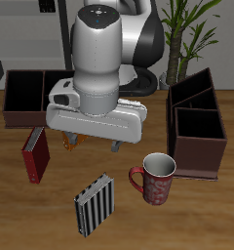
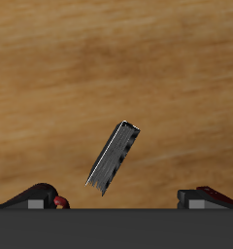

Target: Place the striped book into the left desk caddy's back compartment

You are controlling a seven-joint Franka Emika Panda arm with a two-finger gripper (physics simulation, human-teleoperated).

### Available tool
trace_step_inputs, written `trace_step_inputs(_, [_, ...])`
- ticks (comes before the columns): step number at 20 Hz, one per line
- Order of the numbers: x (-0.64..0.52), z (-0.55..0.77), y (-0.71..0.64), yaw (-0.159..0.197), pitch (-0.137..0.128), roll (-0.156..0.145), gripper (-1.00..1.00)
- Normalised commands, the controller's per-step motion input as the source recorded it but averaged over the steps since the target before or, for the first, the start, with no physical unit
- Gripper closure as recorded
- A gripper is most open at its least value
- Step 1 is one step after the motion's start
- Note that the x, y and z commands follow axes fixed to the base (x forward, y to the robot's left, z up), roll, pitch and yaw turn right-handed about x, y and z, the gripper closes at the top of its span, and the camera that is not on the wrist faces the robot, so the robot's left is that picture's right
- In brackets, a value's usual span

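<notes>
Arm bulk hides most of the claw [image 1: 93, 145], but the fingers look spread with nothing between them. Orange book [image 1: 68, 140] barely peeks out behind it. Wooden desk [image 1: 207, 215], potted plant [image 1: 192, 29] at back. Striped book [image 1: 94, 203] lies flat beside the red mug [image 1: 156, 177]; the desk caddy [image 1: 198, 125] behind the mug looks empty.

The table [image 1: 12, 210] was viewed from its front and above, facing the robot. A second, closer view was taken from the gripper [image 1: 92, 146], aimed straight down. The striped book [image 1: 95, 203] [image 2: 114, 157] beneath the gripper was shared by both.
</notes>
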Motion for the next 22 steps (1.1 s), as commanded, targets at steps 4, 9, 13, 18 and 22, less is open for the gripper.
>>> trace_step_inputs(4, [0.10,-0.20,0.09,-0.042,-0.005,0.057,-1.00])
trace_step_inputs(9, [0.07,-0.14,0.06,-0.033,-0.016,0.041,-1.00])
trace_step_inputs(13, [0.04,-0.07,-0.05,-0.071,-0.039,0.005,-1.00])
trace_step_inputs(18, [0.06,-0.15,-0.12,-0.074,-0.024,-0.011,-1.00])
trace_step_inputs(22, [0.05,-0.25,-0.07,-0.027,0.004,-0.009,-1.00])
